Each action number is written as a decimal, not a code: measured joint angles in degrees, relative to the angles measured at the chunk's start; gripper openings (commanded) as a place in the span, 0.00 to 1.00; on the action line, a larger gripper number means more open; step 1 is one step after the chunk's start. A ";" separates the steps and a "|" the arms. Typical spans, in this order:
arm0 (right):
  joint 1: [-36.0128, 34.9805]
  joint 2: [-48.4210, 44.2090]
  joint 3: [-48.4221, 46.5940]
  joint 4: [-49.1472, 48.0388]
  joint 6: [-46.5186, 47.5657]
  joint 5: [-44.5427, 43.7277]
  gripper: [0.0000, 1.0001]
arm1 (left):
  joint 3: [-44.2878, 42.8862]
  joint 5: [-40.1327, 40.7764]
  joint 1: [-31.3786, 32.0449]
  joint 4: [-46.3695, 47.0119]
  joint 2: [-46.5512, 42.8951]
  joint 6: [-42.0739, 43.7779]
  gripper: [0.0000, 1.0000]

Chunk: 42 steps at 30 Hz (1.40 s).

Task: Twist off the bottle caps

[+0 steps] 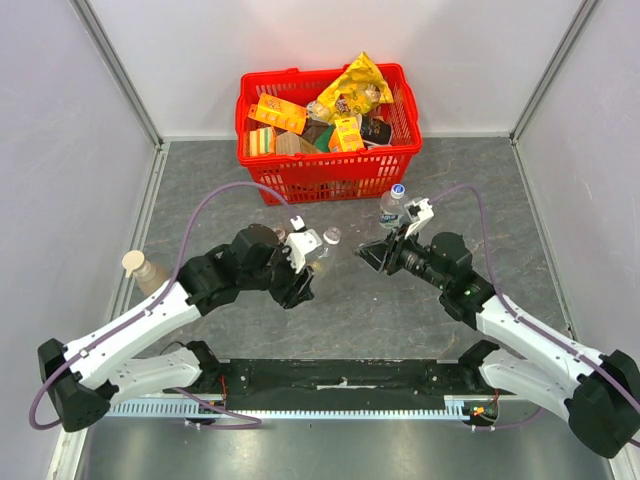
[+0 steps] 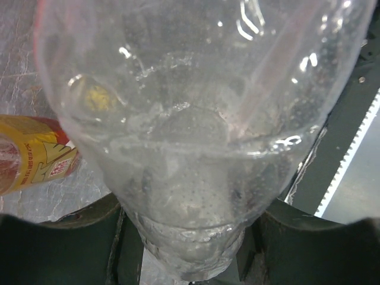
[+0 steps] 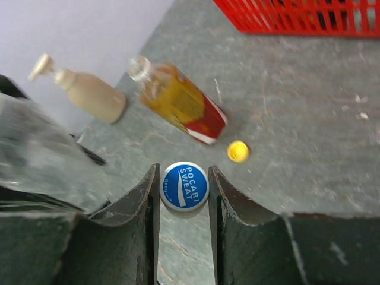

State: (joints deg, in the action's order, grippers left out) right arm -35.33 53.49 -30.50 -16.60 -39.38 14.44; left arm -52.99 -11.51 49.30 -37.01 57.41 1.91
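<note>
Gripping a blue cap point(image 3: 184, 185) lettered POCARI SWEAT, the right tool point(image 3: 184, 171) faces the left tool point(image 2: 190, 208) clamping a clear bottle point(image 2: 190, 119).

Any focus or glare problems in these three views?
Top external: evenly lit, sharp, soft shadows only. Left wrist: the clear bottle fills the frame, too close to focus, with glare streaks on its plastic. Right wrist: the blue cap is crisp; the pump bottle behind is soft, and the clear bottle at the left edge is blurred.

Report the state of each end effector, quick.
Left end effector: closed on the clear bottle.
Right end effector: closed on the blue cap.
</note>
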 measured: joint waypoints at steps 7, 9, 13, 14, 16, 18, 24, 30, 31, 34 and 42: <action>-0.02 2.78 6.27 -2.27 1.36 -1.44 0.08 | 0.00 -2.54 0.02 3.17 -4.48 -1.99 0.06; -0.02 3.87 7.58 -2.89 1.64 -2.12 0.10 | 0.00 -3.08 0.00 4.26 -5.14 -2.40 0.06; -0.09 4.72 10.78 -3.96 2.23 -4.68 0.16 | 0.00 -4.39 0.02 6.27 -5.44 -3.04 0.06; -0.15 4.81 11.52 -3.91 2.40 -5.55 0.20 | 0.00 -4.72 0.00 6.54 -5.42 -3.28 0.06; -0.44 5.05 12.44 -3.34 2.60 -7.52 0.27 | 0.00 -5.57 0.00 7.32 -5.40 -3.58 0.06; -1.27 5.09 12.70 -2.12 2.82 -10.64 0.34 | 0.00 -6.27 0.00 7.67 -5.31 -3.80 0.06; -2.99 7.63 12.70 -0.04 3.02 -16.87 0.56 | -0.50 -7.13 0.00 8.24 -4.46 -3.82 0.06; -3.50 11.50 12.70 1.42 3.37 -18.56 0.80 | -1.03 -7.17 0.00 8.50 -4.55 -3.82 0.06; -3.58 11.61 12.70 1.49 3.48 -18.67 0.83 | -1.03 -7.17 0.00 8.50 -4.57 -3.82 0.06; -3.78 11.54 12.57 1.97 3.69 -18.86 0.91 | -1.03 -7.17 0.00 8.48 -4.68 -3.82 0.06; -3.85 5.79 9.46 6.47 5.22 -19.19 0.98 | -1.03 -6.64 0.00 8.35 -5.11 -3.80 0.06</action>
State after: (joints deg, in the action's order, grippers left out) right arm -39.18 59.29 -21.04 -10.13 -34.15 -4.75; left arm -54.02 -18.15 49.30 -28.67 52.29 -1.89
